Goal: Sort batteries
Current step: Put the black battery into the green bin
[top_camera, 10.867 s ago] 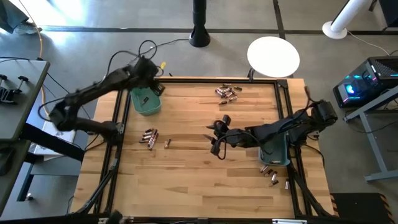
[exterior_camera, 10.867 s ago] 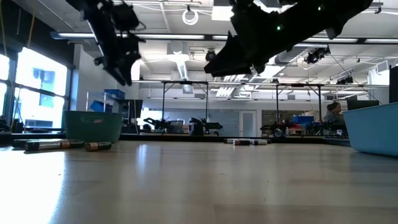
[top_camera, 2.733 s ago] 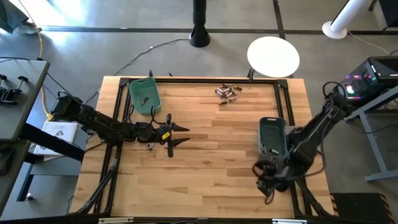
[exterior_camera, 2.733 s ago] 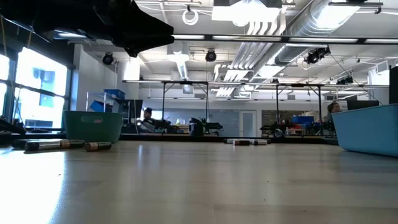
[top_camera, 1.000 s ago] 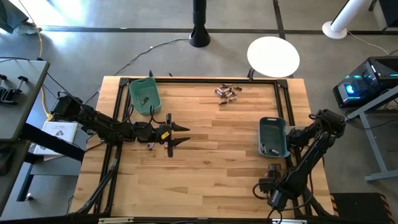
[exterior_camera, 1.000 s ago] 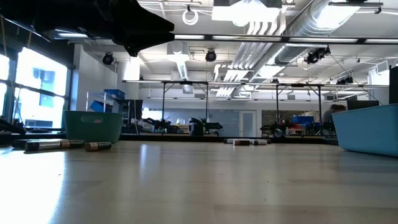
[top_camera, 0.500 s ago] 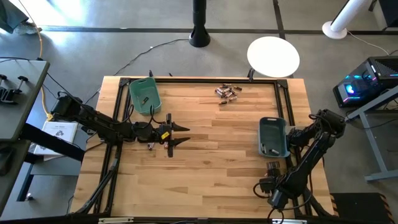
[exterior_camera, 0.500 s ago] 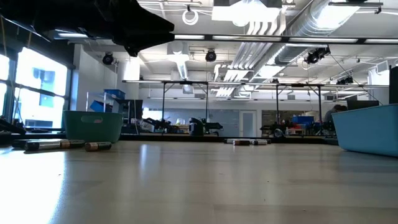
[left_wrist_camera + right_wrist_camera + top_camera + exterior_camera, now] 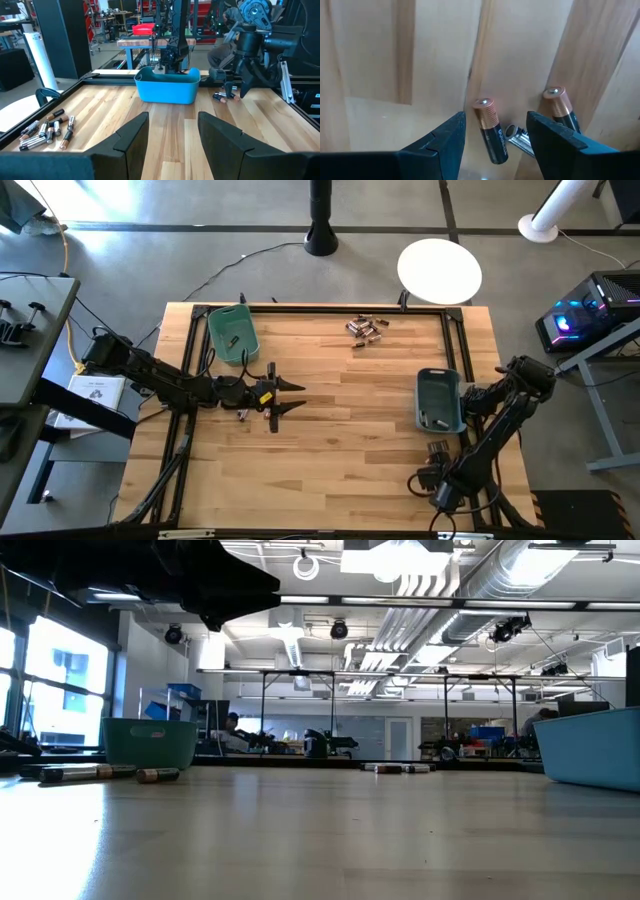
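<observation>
The right gripper [image 9: 492, 131] hangs with its fingers [image 9: 438, 141] spread apart over the wood surface [image 9: 340, 450], and a copper-topped battery [image 9: 491, 131] lies in the gap between them, not clamped; a silvery cell [image 9: 519, 141] and a second copper-topped cell [image 9: 561, 109] lie just beside it. From above, this gripper [image 9: 437, 480] sits near the surface's 5 o'clock corner, by a few loose batteries [image 9: 438, 448] just below the blue-grey bin [image 9: 439, 399] (which holds some cells). The left gripper [image 9: 284, 397] hovers above the surface toward 9 o'clock, fingers [image 9: 131, 133] apart and empty, with a small cluster of batteries [image 9: 243, 412] partly hidden under its arm. The green bin [image 9: 232, 333] stands at about 11 o'clock with a single cell inside. Another heap of batteries [image 9: 366, 329] lies near 12 o'clock, well apart from both grippers.
</observation>
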Robot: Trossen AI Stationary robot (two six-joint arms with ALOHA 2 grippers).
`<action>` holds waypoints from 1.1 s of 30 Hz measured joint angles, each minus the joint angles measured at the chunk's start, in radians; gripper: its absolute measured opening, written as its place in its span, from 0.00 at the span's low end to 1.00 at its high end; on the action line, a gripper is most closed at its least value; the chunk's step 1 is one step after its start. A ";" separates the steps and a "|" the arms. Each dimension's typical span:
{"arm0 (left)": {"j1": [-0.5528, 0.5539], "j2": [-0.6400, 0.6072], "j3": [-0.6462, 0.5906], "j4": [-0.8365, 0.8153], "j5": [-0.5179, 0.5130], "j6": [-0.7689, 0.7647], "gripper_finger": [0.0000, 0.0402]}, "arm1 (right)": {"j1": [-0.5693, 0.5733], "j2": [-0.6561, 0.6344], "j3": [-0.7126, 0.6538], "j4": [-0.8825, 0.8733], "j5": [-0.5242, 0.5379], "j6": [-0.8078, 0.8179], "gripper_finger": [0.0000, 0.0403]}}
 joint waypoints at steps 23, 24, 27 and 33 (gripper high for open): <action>0.000 0.000 0.000 0.007 0.000 -0.011 0.41 | -0.052 -0.073 -0.049 0.358 0.413 0.021 0.05; 0.000 0.000 0.000 0.007 0.000 -0.011 0.41 | -0.055 -0.091 -0.049 0.399 0.481 -0.002 0.05; 0.000 0.000 0.000 0.009 0.000 -0.010 0.41 | -0.070 -0.154 -0.049 0.482 0.682 -0.071 0.05; 0.000 0.000 0.000 0.043 0.008 -0.010 0.41 | -0.115 -0.211 -0.067 0.696 1.012 -0.342 0.05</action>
